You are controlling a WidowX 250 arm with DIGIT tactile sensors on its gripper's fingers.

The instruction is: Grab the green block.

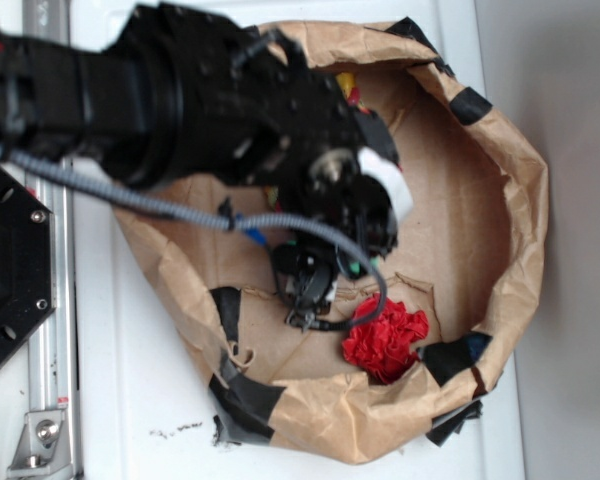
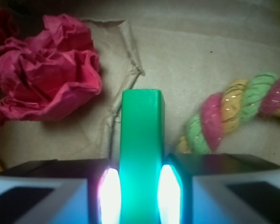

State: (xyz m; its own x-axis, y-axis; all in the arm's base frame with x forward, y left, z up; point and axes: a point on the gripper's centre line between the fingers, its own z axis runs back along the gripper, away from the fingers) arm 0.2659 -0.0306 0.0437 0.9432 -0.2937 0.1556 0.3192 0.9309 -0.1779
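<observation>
Green block [image 2: 141, 154]: rigid, smooth, likely light and slightly slippery; standing on edge inside paper-lined bin [image 1: 510, 160], clamped across narrow faces by end effector [image 2: 140, 186]; rope ring [image 2: 233, 112] just beside.

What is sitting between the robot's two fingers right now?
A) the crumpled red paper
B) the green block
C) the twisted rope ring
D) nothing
B: in the wrist view the green block stands between the fingers, touching both; the gripper is shut on it.
</observation>
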